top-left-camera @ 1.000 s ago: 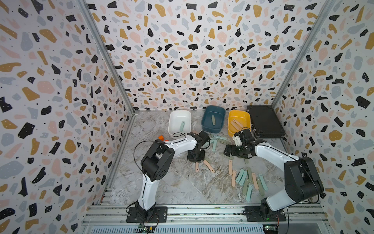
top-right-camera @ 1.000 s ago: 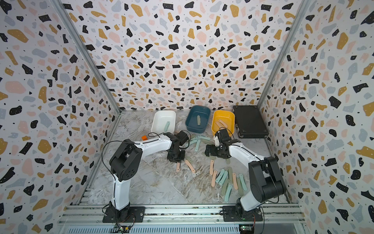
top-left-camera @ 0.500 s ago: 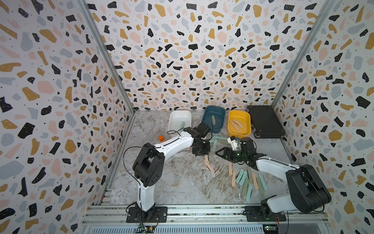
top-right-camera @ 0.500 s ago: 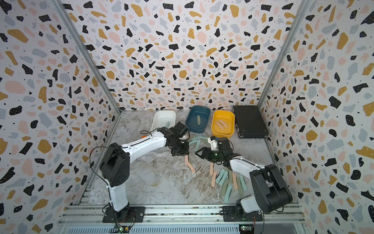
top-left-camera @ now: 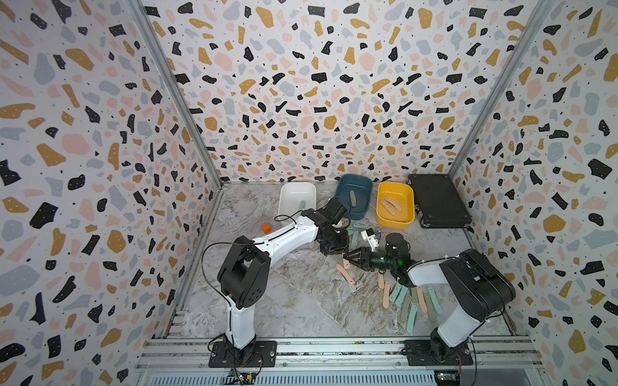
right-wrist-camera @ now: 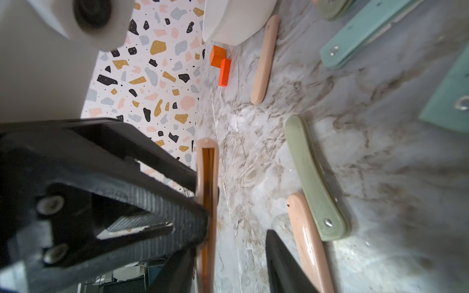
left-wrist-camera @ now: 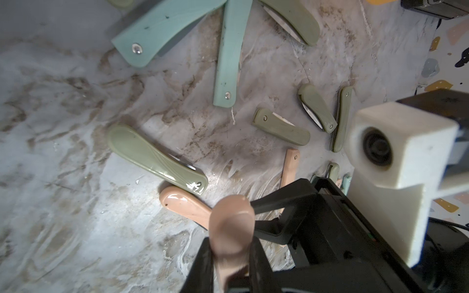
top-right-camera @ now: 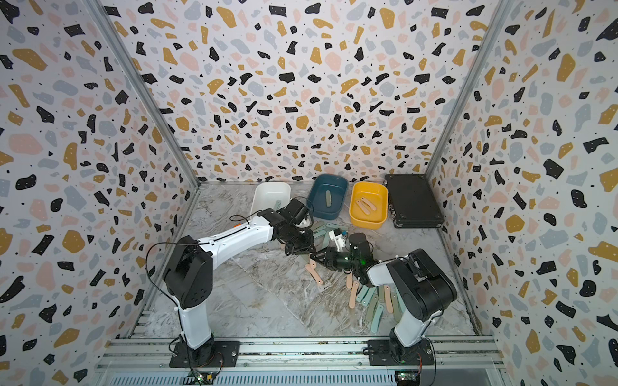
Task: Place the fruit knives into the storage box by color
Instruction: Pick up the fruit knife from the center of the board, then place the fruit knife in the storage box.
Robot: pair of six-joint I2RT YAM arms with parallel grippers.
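The pink knife [left-wrist-camera: 232,228] sits low in the left wrist view, pinched tight in the left gripper [left-wrist-camera: 232,250] just above the table [top-left-camera: 301,300], at mid-frame in both top views. The right gripper [top-left-camera: 349,258] has its jaws part-open astride the knife's free end, with one finger [right-wrist-camera: 276,253] clear of it. This looks like a handover toward the yellow tub [top-left-camera: 394,223], upper right of centre, which holds two pink ones; next the right jaws must clamp before the left lets go.
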